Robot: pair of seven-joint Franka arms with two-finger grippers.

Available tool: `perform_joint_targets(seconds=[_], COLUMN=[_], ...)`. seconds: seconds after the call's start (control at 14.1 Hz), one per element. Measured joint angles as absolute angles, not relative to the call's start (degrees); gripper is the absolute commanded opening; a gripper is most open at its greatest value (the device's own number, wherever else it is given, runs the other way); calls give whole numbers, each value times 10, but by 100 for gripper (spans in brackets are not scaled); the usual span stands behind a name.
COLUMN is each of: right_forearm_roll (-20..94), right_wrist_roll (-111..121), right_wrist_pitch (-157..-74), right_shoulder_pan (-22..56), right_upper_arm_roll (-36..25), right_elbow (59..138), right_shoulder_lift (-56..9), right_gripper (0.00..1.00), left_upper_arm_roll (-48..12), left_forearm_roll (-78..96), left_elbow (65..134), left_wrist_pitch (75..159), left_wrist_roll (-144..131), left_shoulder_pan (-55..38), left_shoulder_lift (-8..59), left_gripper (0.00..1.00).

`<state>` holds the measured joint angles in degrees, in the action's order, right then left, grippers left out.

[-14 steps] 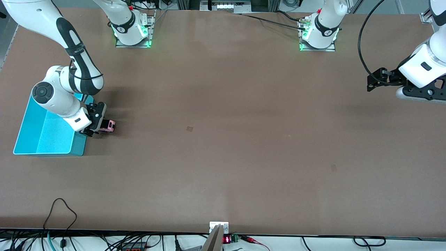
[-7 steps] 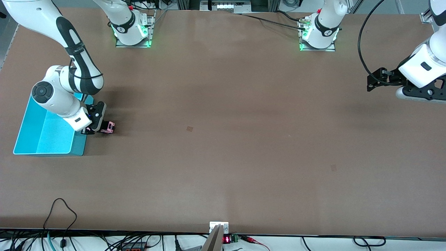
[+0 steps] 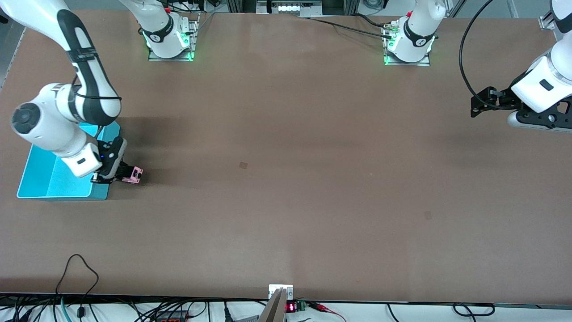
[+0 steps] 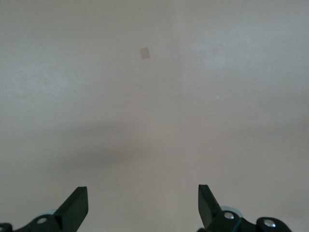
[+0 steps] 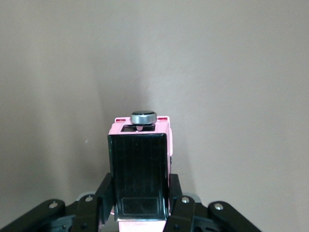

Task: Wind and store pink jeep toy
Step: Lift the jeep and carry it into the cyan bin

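The pink jeep toy (image 3: 132, 174) is a tiny pale-pink car with a black roof. It is beside the turquoise bin (image 3: 49, 179), at the bin's corner nearest the front camera. My right gripper (image 3: 119, 174) is shut on it, its fingers against the toy's two sides. In the right wrist view the jeep (image 5: 140, 164) shows its black roof and a round grey spare wheel, held between the fingers (image 5: 105, 193) of my right gripper (image 5: 140, 200). My left gripper (image 3: 477, 106) is open and empty and waits above the left arm's end of the table; the left wrist view shows it (image 4: 143, 203) over bare table.
The turquoise bin stands at the right arm's end of the table, partly hidden by the right arm. The brown tabletop (image 3: 286, 179) carries small faint marks (image 3: 243, 165). Cables and a small red display (image 3: 291, 307) run along the table edge nearest the front camera.
My right gripper has moved toward the front camera along the bin's side, carrying the pink jeep with it. The left arm has not moved.
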<state>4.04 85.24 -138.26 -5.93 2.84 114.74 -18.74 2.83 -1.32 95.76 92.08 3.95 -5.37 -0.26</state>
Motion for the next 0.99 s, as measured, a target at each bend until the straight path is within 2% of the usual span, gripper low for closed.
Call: perform_joint_targets(seconds=[0.35, 0.71, 0.99], right_forearm_roll=[47, 18, -2], right_wrist_roll=[661, 441, 343], right_wrist_pitch=[-1298, -1247, -1239], right_shoulder_pan=[-67, -69, -72], right_upper_arm_roll=[-2, -52, -99], right_elbow=[1087, 1084, 1089], right_shoulder_lift=[-181, -164, -164], right_gripper=[0, 0, 0], left_upper_arm_roll=[28, 28, 28], left_forearm_roll=[-13, -13, -13], left_elbow=[958, 958, 958], left_wrist_pitch=[921, 921, 921], left_wrist_roll=[39, 39, 39], left_shoulder_pan=[-54, -54, -54], left_shoulder_lift=[-3, -3, -3], left_gripper=[100, 100, 100])
